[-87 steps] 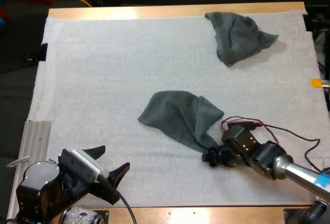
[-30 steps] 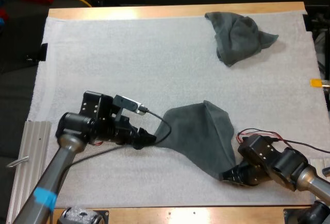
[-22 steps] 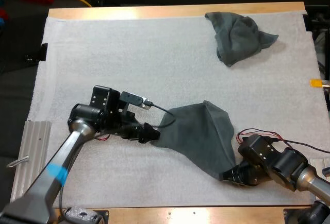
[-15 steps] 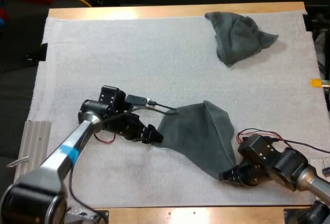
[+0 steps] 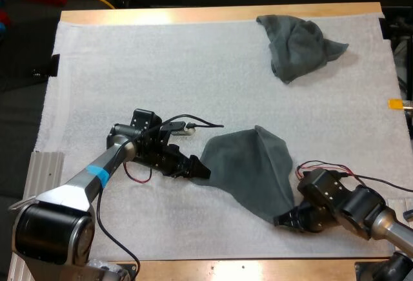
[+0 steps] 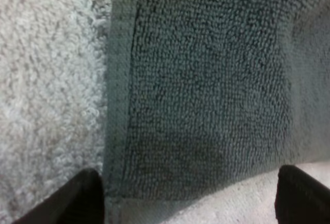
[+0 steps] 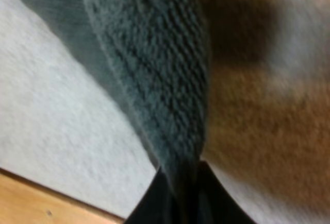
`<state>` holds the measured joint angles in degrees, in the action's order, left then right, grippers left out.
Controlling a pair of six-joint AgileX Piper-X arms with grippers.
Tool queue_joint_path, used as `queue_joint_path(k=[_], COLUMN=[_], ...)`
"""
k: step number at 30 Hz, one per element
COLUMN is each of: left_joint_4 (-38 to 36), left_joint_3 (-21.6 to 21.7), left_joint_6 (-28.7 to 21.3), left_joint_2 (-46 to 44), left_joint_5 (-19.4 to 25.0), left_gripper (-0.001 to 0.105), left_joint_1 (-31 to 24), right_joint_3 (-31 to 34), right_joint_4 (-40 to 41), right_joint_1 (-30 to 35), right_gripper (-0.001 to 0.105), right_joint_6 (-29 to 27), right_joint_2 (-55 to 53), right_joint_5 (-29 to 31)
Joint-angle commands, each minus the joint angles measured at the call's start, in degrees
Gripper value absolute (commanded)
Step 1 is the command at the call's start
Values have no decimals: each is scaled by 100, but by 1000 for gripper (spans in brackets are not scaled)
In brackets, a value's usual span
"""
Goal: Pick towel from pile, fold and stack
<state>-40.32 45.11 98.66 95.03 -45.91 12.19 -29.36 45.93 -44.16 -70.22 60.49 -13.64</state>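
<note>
A dark grey-green towel [image 5: 248, 168] lies partly spread on the white mat [image 5: 129, 68] near the middle. My left gripper [image 5: 199, 170] is low at the towel's left corner, open. In the left wrist view its fingers [image 6: 77, 198] stand wide apart on either side of the hemmed corner of the towel [image 6: 206, 80]. My right gripper [image 5: 282, 219] is shut on the towel's near right corner. The right wrist view shows the towel [image 7: 154, 80] pinched between the fingertips of that gripper [image 7: 180, 193] and rising away from them.
A second towel [image 5: 297, 45] lies crumpled at the mat's far right. The table's wooden front edge [image 5: 258, 269] runs just to the near side of my right gripper. A ribbed metal plate [image 5: 39, 177] sits at the near left of the mat.
My left arm has come in from the near left corner and slid right until its open gripper straddles the towel's left corner. Earlier my right gripper dragged its corner nearer; it has since held still.
</note>
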Motion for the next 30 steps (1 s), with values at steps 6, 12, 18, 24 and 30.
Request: queue_joint_path(k=[6, 12, 18, 24, 30], left_joint_4=[-386, -392, -242, -317, -453], left_joint_3=[10, 10, 10, 10, 10], left_joint_6=[29, -114, -114, 38, 19], left_joint_2=[65, 65, 65, 65, -198], left_joint_5=[786, 1397, 1896, 2455, 2466], left_gripper=[68, 60, 49, 11, 3], left_joint_1=[61, 540, 1214, 1494, 1493], right_joint_3=[-12, -12, -12, -12, -12], right_joint_4=[-188, -216, -216, -216, -318], right_joint_1=[-5, -5, -5, -5, -5], right_gripper=[1, 1, 1, 1, 1], right_joint_6=[105, 104, 104, 104, 104], right_joint_2=[-41, -41, -41, -41, -41], right_joint_5=[9, 9, 9, 9, -7])
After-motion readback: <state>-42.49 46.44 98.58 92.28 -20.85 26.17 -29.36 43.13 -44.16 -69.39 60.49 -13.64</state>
